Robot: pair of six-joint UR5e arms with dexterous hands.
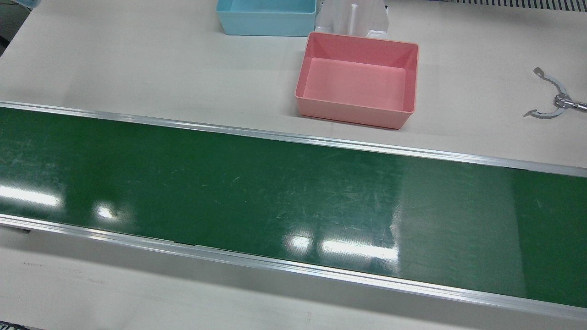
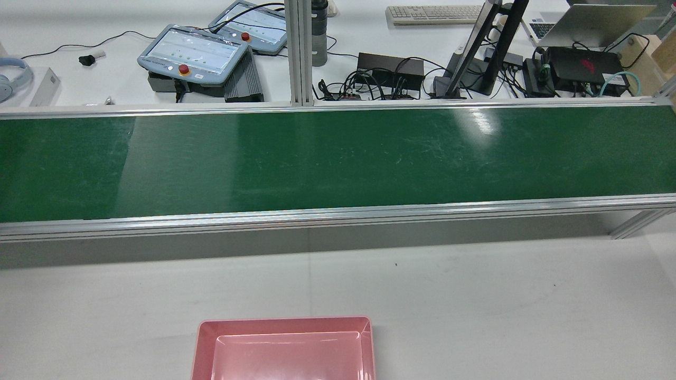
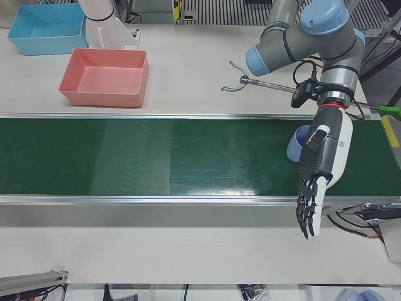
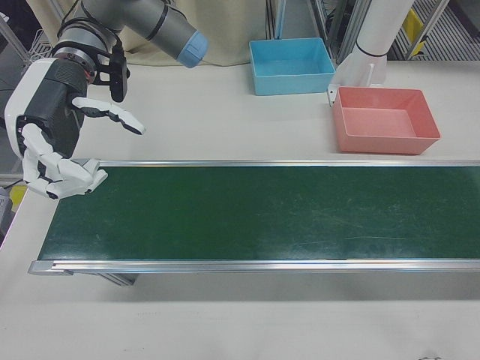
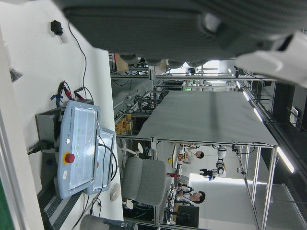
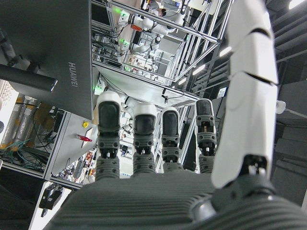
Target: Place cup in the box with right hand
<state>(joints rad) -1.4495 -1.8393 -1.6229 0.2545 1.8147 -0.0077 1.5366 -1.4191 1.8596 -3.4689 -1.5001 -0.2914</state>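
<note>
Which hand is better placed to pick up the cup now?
Left, by position: the blue cup sits on the green belt right beside the open left hand. The right hand, also open, hangs at the belt's opposite end.

The green conveyor belt (image 1: 275, 192) is looking smooth and glossy; it is reflecting the ceiling lamps and is showing many fine scratches. Its side rails (image 1: 293, 137) are looking like brushed aluminium. The pink box (image 1: 357, 80) and the blue box (image 1: 266, 18) are looking like smooth plastic with a soft shine. The tabletop (image 1: 137, 68) is appearing matt and pale. The metal tongs (image 1: 552, 103) are shining. The right hand (image 4: 56, 139) is showing glossy white shells, and its fingers (image 6: 108, 139) are having dark ribbed pads.
</note>
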